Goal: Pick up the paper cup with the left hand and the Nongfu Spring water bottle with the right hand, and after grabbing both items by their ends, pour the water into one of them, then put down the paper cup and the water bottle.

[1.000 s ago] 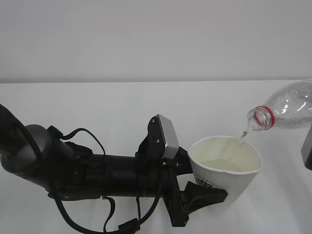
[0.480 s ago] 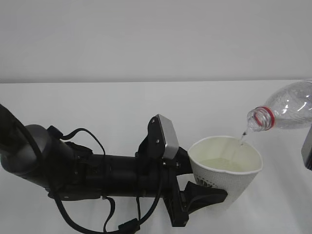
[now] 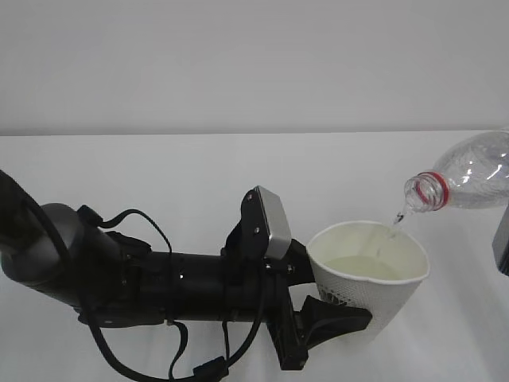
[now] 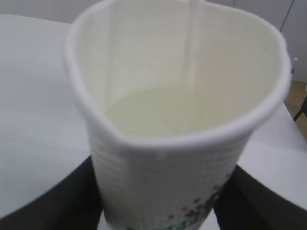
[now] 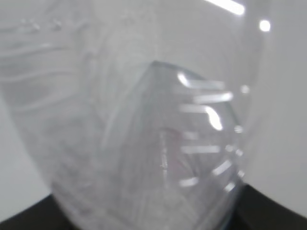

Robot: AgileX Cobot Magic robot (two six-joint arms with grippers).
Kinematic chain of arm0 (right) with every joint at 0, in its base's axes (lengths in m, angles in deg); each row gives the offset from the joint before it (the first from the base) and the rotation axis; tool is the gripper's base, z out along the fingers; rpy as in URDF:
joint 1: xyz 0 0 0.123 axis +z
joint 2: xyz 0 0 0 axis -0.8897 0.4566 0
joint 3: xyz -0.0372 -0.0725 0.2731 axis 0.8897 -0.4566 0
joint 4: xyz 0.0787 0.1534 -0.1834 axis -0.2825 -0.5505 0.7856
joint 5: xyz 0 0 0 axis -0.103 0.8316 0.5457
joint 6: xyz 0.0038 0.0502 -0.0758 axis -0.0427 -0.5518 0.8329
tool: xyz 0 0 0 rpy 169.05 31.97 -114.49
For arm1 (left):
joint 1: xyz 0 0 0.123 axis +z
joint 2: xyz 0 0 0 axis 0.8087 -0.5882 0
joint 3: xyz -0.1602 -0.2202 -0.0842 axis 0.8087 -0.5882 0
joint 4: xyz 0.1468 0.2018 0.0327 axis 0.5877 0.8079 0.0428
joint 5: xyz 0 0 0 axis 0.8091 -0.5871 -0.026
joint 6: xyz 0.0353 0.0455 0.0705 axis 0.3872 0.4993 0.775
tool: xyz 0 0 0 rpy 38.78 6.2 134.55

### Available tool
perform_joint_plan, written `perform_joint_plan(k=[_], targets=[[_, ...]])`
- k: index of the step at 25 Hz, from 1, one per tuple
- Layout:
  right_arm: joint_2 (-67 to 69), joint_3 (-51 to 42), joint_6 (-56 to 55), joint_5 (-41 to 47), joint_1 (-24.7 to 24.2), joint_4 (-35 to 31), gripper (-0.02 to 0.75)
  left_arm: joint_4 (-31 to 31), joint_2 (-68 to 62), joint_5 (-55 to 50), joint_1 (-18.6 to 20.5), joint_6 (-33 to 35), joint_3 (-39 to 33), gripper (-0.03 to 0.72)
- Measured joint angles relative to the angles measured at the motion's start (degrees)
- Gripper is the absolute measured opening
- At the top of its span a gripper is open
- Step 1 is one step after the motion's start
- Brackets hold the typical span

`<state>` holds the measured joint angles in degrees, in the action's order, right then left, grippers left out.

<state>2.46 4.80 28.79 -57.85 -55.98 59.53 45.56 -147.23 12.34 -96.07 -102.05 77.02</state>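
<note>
The white paper cup [image 3: 374, 298] stands upright above the table, its rim squeezed a little out of round, with my left gripper [image 3: 338, 298] shut on its lower wall. In the left wrist view the black fingers [image 4: 72, 203] press both sides of the paper cup [image 4: 163, 172]. The clear, uncapped Nongfu Spring water bottle [image 3: 469, 181] lies tilted, its red-ringed mouth just above the cup's far right rim. A thin stream of water [image 3: 395, 219] runs into the cup, which is about half full [image 4: 158, 112]. The bottle [image 5: 144, 134] fills the right wrist view, with my right gripper [image 5: 148, 218] shut on it.
The white table [image 3: 159, 175] runs back to a plain pale wall. My bulky left arm [image 3: 159, 278], with its cables, lies across the lower left. A black part of the right hand [image 3: 502, 239] shows at the right edge.
Water keeps trickling from the bottle into the cup. The bottle's mouth has barely shifted, and both arms hold their places.
</note>
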Motion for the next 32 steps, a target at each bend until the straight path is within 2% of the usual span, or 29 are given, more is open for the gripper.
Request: perform_joint_plan(k=[32], targets=[[0.0, 0.0, 0.21, -0.07, 0.0, -0.13, 0.388, 0.0, 0.0, 0.12, 0.0, 0.0, 0.0, 0.48]])
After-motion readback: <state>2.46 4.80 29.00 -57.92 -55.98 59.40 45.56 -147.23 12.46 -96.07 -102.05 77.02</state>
